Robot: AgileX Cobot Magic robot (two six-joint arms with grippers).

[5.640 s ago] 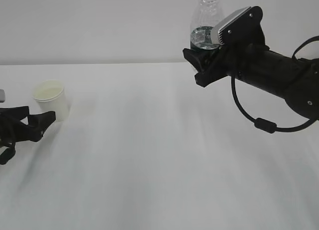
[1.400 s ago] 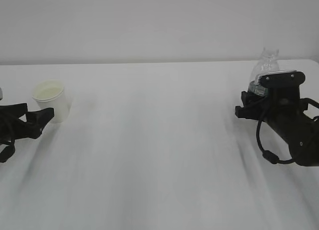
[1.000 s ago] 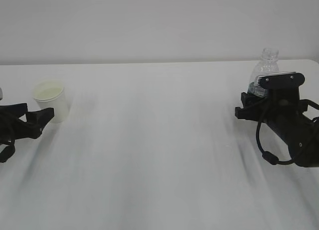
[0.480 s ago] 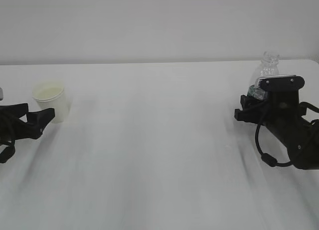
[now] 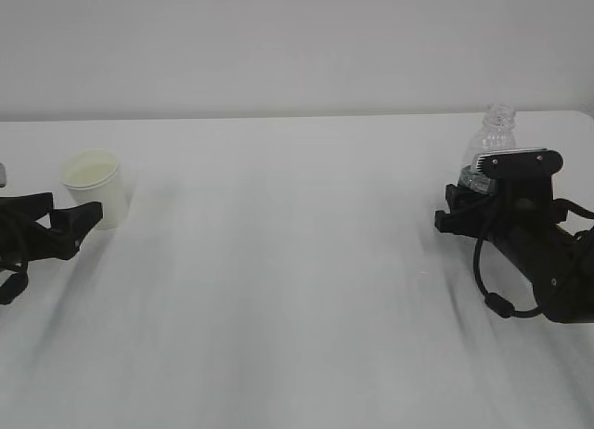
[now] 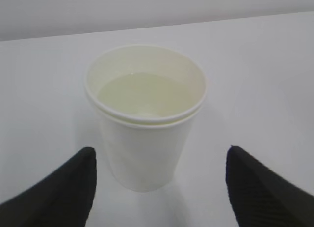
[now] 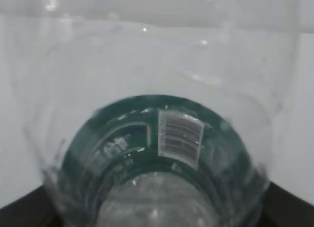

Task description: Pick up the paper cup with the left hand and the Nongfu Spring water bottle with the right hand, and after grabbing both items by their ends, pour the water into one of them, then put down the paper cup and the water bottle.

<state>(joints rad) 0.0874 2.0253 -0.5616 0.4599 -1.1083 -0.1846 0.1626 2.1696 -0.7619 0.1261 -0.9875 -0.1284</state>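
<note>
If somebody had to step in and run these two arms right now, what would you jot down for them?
Left gripper: open, empty, just in front of the small white paper cup, not touching it.
Right gripper: around the clear plastic bottle with the dark green label; whether it grips or has let go cannot be told.
Cup stands upright at the table's left side, with pale water inside. Bottle stands upright at the right side, uncapped, and looks nearly empty.
Done: water poured, cup set down.
Left: release the bottle if it is not yet released, and draw both arms back.
</note>
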